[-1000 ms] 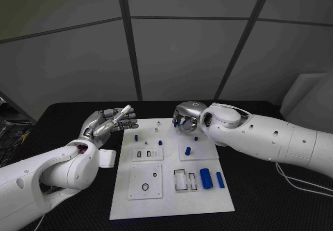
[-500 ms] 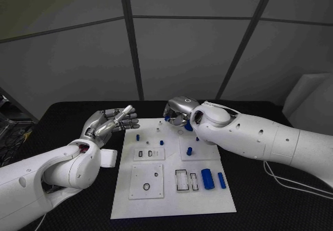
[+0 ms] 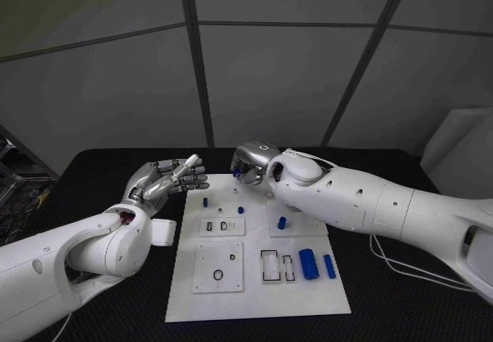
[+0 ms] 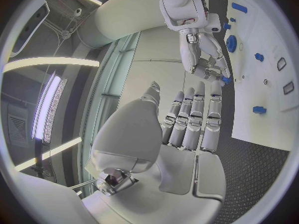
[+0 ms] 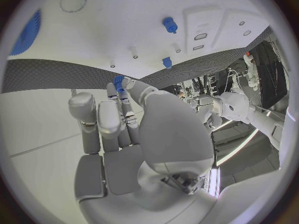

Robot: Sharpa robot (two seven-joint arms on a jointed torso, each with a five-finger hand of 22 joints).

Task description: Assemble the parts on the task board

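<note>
One small blue part (image 5: 118, 81) is pinched at the fingertips of the right hand (image 3: 251, 162), over the far end of the task board (image 3: 257, 299). It's probably light, stiff and slick, so a sideways pinch suits it. Left hand (image 3: 164, 182) is held empty, fingers loosely apart.

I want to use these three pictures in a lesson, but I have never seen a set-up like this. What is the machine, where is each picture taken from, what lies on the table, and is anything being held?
It is a robot with two white arms, each ending in a silver hand. One picture looks down from its head; the two round ones come from cameras at its wrists. On the black table lies a white task board with small blue parts on it. The right hand, over the board's far end, pinches a small blue part at its fingertips. The left hand is raised beside the board, fingers apart, holding nothing.
</note>
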